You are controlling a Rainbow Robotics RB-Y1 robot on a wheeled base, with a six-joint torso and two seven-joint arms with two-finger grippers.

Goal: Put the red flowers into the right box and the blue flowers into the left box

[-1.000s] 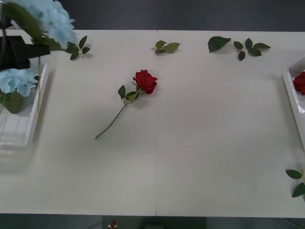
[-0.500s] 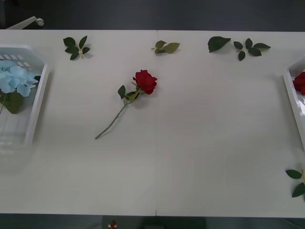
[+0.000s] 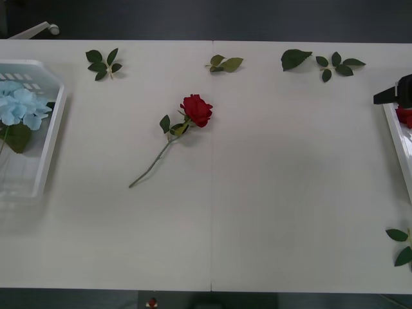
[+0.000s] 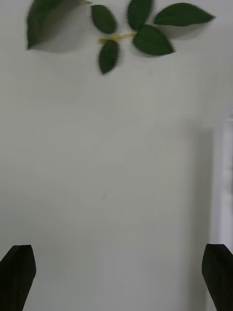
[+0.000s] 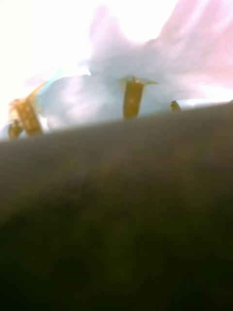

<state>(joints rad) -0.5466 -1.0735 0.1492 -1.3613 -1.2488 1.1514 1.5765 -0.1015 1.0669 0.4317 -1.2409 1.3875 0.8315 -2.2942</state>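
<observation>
A single red rose (image 3: 196, 109) lies near the middle of the white table (image 3: 270, 193), its bloom pointing toward 1 o'clock and its thin green stem trailing toward 7 o'clock. At the table's 9 o'clock edge, the left box (image 3: 48, 138) holds a cluster of blue flowers (image 3: 19, 105) with a broad green leaf beside them. At 3 o'clock, the right box (image 3: 398, 138) shows as a pale rim with another red bloom (image 3: 405, 116) inside it. The right gripper (image 4: 116, 277), dark against the rim of the right box in the front view, hovers over bare tabletop with its black fingers (image 4: 18, 272) spread wide and holding nothing. A leaf sprig (image 4: 131, 34) lies beyond it on the table. The left wrist view presses close against pale blue petals (image 5: 145, 63); whether the left gripper is open or closed cannot be told.
</observation>
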